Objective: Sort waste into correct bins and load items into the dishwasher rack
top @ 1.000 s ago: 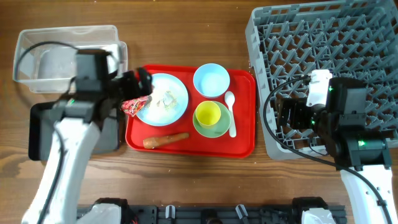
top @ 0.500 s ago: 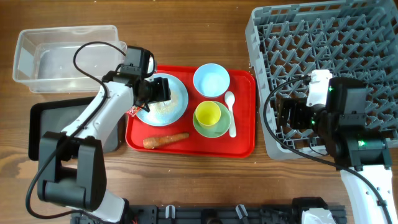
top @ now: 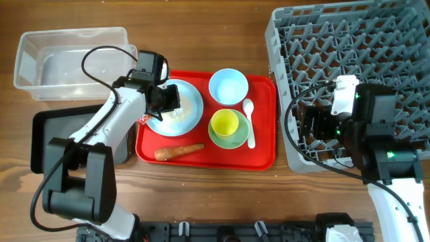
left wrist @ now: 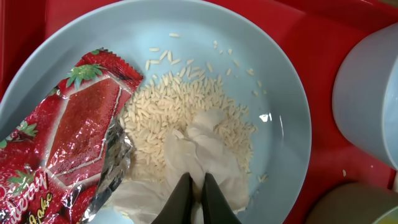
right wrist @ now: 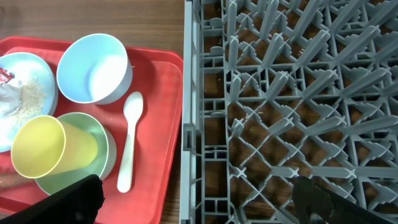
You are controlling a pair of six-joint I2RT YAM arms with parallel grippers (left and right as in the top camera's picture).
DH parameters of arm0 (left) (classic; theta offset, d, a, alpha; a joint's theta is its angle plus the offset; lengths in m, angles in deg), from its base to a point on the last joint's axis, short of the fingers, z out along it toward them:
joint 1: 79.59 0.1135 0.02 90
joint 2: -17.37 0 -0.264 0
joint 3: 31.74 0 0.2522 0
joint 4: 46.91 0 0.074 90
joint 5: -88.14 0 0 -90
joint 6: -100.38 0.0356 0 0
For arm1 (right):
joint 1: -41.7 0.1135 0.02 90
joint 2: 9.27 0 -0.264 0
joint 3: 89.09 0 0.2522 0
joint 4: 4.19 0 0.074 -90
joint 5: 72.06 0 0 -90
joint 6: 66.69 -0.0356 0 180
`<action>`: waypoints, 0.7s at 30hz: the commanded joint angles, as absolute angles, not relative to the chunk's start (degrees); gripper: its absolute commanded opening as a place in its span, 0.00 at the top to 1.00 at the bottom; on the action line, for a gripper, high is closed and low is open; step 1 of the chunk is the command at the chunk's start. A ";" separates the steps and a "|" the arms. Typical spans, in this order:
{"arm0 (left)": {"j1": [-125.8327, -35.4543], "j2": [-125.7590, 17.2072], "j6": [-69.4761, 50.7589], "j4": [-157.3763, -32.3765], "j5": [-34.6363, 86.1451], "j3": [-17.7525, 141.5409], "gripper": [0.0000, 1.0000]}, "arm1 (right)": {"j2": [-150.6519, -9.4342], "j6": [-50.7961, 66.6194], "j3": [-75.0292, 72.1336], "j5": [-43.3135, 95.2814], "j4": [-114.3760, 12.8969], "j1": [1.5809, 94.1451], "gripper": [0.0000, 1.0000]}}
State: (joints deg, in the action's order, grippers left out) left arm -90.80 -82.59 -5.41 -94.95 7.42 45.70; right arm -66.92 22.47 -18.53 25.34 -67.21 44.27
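Tissue wad (left wrist: 200, 144) pinched tight in closed left gripper (left wrist: 196, 182), wrapper (left wrist: 68, 137) at its nine o'clock: lift straight up, slowly, shedding rice (left wrist: 168, 106) onto plate (left wrist: 280, 81).

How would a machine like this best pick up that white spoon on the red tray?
Probably by the slim handle of the white spoon, coming straight down and pinching across its width: it lies flat, and the green bowl crowds one side.

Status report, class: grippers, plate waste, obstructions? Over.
Left gripper shut on tissue wad. Right gripper open, over dishwasher rack. Snack wrapper beside tissue, on pale blue plate.
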 commanded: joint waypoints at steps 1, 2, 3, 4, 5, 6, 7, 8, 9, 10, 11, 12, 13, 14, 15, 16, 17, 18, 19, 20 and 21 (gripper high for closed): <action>-90.73 -81.13 -5.30 -95.13 7.09 47.38 0.96 | -66.92 21.68 -17.26 24.36 -67.08 44.07 0.00; -90.47 -79.05 -5.30 -95.26 7.07 48.34 0.96 | -66.92 21.68 -17.26 24.33 -67.08 44.07 0.00; -90.10 -77.24 -5.30 -95.37 7.07 49.20 0.96 | -66.92 21.68 -17.26 24.33 -67.08 44.07 0.00; -89.57 -75.20 -5.30 -95.35 7.07 49.96 0.96 | -66.92 21.68 -17.26 24.33 -67.08 44.07 0.00; -88.83 -73.15 -5.28 -95.24 7.02 50.59 0.96 | -66.92 21.66 -17.26 24.33 -67.08 44.07 0.00; -87.56 -70.59 -5.04 -94.54 6.96 51.03 0.96 | -66.92 21.68 -17.26 24.36 -67.06 44.07 0.00; -86.38 -68.69 -5.06 -93.69 5.73 51.05 0.96 | -66.92 21.66 -17.26 24.36 -67.03 44.07 0.00; -84.70 -66.81 -5.06 -92.66 3.22 51.05 0.96 | -66.92 21.70 -17.26 24.33 -67.01 44.07 0.00; -82.91 -65.59 -5.06 -91.50 0.92 51.05 0.96 | -66.92 21.68 -17.26 24.36 -67.01 44.07 0.00; -80.98 -64.91 -5.04 -90.08 -0.21 51.05 0.96 | -66.92 21.68 -17.26 24.36 -67.01 44.07 0.00; -78.45 -64.82 -5.09 -87.96 -0.91 51.03 0.96 | -66.92 21.68 -17.26 24.36 -67.01 44.07 0.00; -76.87 -65.15 -5.09 -86.73 -1.52 51.03 0.96 | -66.92 21.66 -17.26 24.36 -67.01 44.07 0.00; -74.64 -65.94 -5.09 -85.16 -1.98 51.03 0.96 | -66.92 21.66 -17.26 24.36 -67.03 44.07 0.00; -72.85 -66.90 -5.11 -83.92 -1.96 51.03 0.96 | -66.92 21.66 -17.26 24.36 -67.08 44.07 0.00; -71.52 -67.82 -5.11 -83.06 -1.96 51.03 0.96 | -66.92 21.66 -17.26 24.36 -67.08 44.07 0.00; -70.12 -69.02 -5.11 -81.95 -1.96 51.03 0.96 | -66.92 21.64 -17.26 24.36 -67.08 44.07 0.00; -69.00 -70.20 -5.09 -80.96 -1.96 51.03 0.96 | -66.92 21.64 -17.26 24.36 -67.06 44.07 0.00; -67.80 -71.84 -5.09 -79.41 -1.96 51.03 0.96 | -66.92 21.64 -17.26 24.38 -67.01 44.07 0.00; -66.93 -73.21 -5.09 -78.08 -1.94 51.03 0.92 | -66.92 21.62 -17.26 24.38 -67.01 44.07 0.00; -66.29 -74.35 -5.09 -76.83 -1.96 51.03 0.76 | -66.92 21.64 -17.26 24.38 -67.03 44.07 0.00; -66.12 -74.99 -5.06 -76.02 -1.96 51.03 0.73 | -66.92 21.64 -17.26 24.38 -67.03 44.07 0.00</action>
